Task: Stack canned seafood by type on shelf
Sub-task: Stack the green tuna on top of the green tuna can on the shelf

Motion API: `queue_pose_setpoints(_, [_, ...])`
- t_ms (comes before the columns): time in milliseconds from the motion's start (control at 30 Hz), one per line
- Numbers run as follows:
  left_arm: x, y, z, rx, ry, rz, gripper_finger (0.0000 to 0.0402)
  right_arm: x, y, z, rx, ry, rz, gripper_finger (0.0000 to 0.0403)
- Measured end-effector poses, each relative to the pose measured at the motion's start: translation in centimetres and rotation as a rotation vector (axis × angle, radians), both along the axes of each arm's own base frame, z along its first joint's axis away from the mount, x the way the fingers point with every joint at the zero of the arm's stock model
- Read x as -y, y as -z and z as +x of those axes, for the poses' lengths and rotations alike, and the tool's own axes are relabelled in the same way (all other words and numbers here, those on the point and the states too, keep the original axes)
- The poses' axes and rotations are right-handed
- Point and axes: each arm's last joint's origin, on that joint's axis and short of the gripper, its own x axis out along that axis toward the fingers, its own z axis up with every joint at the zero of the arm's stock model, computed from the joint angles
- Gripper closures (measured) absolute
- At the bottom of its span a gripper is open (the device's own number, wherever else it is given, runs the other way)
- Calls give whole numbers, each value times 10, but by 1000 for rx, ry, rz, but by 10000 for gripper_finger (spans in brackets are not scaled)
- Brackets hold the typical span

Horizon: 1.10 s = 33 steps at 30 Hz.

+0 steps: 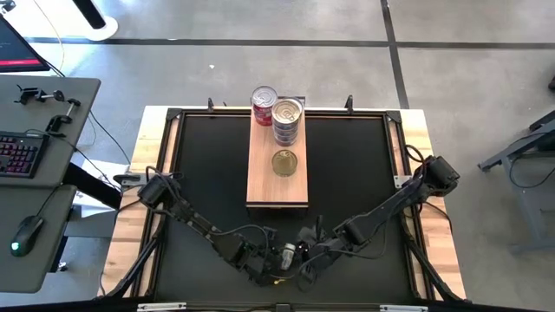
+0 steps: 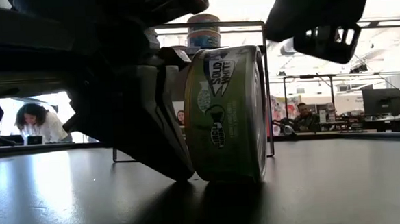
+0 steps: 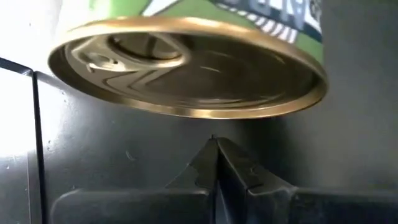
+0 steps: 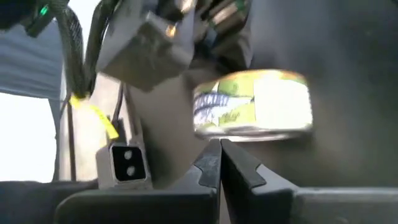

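- Left tool [image 3: 214, 163]: fingers pressed together, pinching nothing. It sits low at the near middle of the tabletop [image 1: 347, 173].
- Straight ahead of it is the can [image 2: 227, 110], up on its rim and not lying flat. The gold pull-tab lid faces this tool head-on.
- In the low view the left tool's dark body looks to be leaning right against that lid face. I can't tell whether it truly touches.
- The can's axis runs level, roughly from the left tool across toward the right arm, so the green label wraps around as the rolling surface.
- Right tool [image 4: 221, 163]: also pressed together and empty. It is just beside the can on the other side and held higher, looking at the label side.
- The left tool looks the nearer of the two. My read is that shut fingers can only nudge here, and a push along the axis tips the can flat, while a sideways one would roll it.
- The shelf [image 1: 277, 186] lies well apart, toward the far side. On it are a red can [image 1: 264, 104], a silver stack [image 1: 288, 120] and a lone gold can [image 1: 284, 162].
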Motion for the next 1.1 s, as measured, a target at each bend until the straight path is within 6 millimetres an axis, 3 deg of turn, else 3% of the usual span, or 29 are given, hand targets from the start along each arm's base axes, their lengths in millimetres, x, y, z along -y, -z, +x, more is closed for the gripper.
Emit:
queue_pose_setpoints(167, [1, -1, -1, -6, 3, 4, 402, 1, -1, -1, -10, -29, -5, 403])
queue_pose_setpoints(400, [5, -5, -8, -16, 8, 21, 402, 9, -27, -12, 58, -140, -97, 403])
queue_pose_setpoints(567, [5, -12, -22, -78, -22, 52, 401, 14, -32, -8, 137, -362, -239, 403])
queue_pose_setpoints(733, [7, -30, -44, -108, -158, 48, 401, 31, -30, 3, 180, -539, -327, 394])
queue_pose_setpoints(933, [28, -59, -68, 47, -351, -97, 401, 48, -28, 21, 186, -704, -402, 303])
queue_pose_setpoints(1100, [40, -71, -83, 136, -525, -258, 401, 43, -17, 35, 184, -876, -531, 198])
